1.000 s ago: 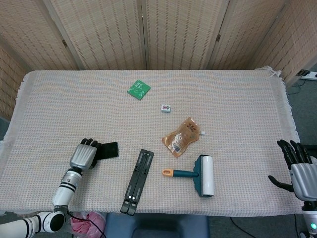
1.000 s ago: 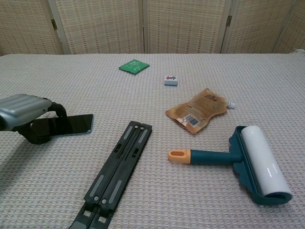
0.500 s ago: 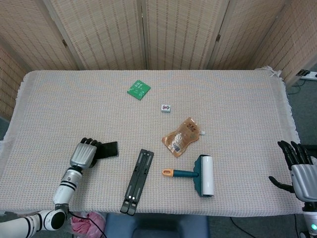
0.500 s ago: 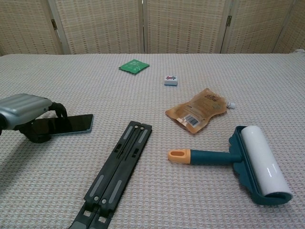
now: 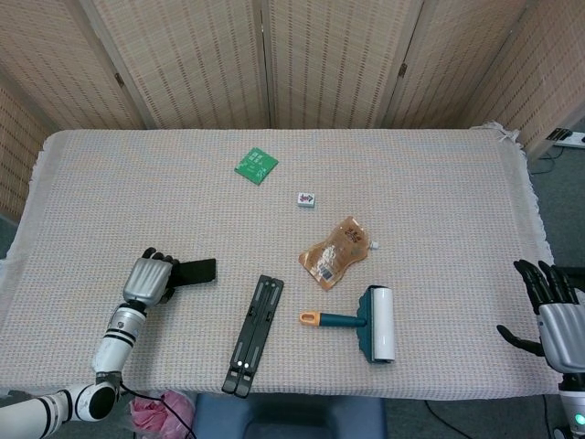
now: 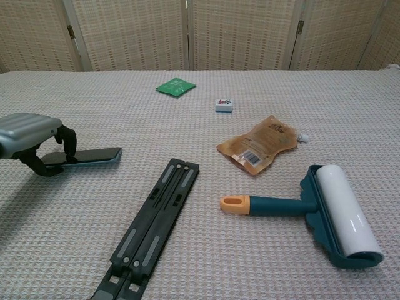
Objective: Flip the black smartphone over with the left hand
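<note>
The black smartphone (image 5: 195,271) (image 6: 94,155) is at the table's left front, lifted a little off the cloth and nearly level. My left hand (image 5: 151,277) (image 6: 36,139) grips its left end, fingers curled over the top and thumb under it. My right hand (image 5: 551,306) hangs off the table's right front edge with its fingers spread and nothing in it; the chest view does not show it.
A black folding stand (image 5: 254,334) (image 6: 152,224) lies just right of the phone. Further right are a teal lint roller (image 5: 370,322) (image 6: 319,212), an orange pouch (image 5: 335,251) (image 6: 259,143), a small tile (image 5: 307,198) (image 6: 224,105) and a green packet (image 5: 256,165) (image 6: 175,86).
The left hand has raised the phone's gripped end off the cloth and drawn it slightly left. The right hand has stayed put.
</note>
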Motion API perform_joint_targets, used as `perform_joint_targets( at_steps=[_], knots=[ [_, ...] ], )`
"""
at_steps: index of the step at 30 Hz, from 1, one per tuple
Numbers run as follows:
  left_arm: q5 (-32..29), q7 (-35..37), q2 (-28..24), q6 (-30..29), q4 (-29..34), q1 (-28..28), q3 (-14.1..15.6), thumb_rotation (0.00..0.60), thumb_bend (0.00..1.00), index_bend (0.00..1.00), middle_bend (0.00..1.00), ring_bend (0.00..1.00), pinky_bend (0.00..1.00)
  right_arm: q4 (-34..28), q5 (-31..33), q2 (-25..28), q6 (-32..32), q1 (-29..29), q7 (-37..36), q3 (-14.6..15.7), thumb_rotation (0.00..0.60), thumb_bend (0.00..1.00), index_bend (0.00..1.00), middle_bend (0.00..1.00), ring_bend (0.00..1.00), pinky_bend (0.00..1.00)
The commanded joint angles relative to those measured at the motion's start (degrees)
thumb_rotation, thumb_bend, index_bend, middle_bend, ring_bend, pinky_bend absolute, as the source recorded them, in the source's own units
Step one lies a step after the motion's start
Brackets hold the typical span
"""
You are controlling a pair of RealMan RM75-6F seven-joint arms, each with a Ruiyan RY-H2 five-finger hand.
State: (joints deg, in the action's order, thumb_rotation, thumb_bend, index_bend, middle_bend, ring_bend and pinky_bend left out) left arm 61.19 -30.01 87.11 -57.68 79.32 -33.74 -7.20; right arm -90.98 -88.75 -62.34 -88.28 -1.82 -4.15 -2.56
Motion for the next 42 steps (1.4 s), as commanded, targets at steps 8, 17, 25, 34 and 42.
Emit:
perform_joint_targets(
  at_steps=[8, 17, 25, 34, 42],
  knots=[
    [-3.92, 3.33, -4.48, 3.37, 2.84, -1.75, -2.8, 0.6, 0.52, 0.48, 0.52, 0.34, 0.2, -0.48, 0.0, 0.09, -0.04, 0.07, 0.47, -0.03, 0.6, 0.06, 0.01, 0.1, 0.0, 0.04],
    [-11.3, 2.35, -6.44, 6.45, 0.92, -5.54, -6.27, 0.6, 0.52, 0.44, 0.52, 0.34, 0.2, -0.85, 0.08, 0.23, -0.61, 0.48, 0.68, -0.08, 0.6, 0.06, 0.01, 0.1, 0.0, 0.04],
    [-16.16, 2.12, -8.52, 4.29, 1.73, -6.94, -8.01, 0.6, 0.51, 0.2, 0.23, 0.17, 0.2, -0.84, 0.06, 0.34, -1.04, 0.75, 0.41, -0.17, 0.6, 0.06, 0.01, 0.11, 0.0, 0.04],
    [-4.27, 9.79, -11.32, -8.13, 7.92, -0.11, -5.44, 0.6, 0.44, 0.16, 0.2, 0.16, 0.2, -0.96, -0.64, 1.07, -0.08, -0.08, 0.87, -0.27, 0.6, 0.06, 0.01, 0.11, 0.0, 0.04],
    [6.59, 12.42, -13.53, -20.58, 11.29, 8.29, 0.31, 0.6, 0.39, 0.16, 0.19, 0.16, 0.2, -1.01, -1.95, 1.71, 1.95, -1.68, 0.4, 0.01, 0.6, 0.09, 0.01, 0.11, 0.0, 0.04]
  ],
)
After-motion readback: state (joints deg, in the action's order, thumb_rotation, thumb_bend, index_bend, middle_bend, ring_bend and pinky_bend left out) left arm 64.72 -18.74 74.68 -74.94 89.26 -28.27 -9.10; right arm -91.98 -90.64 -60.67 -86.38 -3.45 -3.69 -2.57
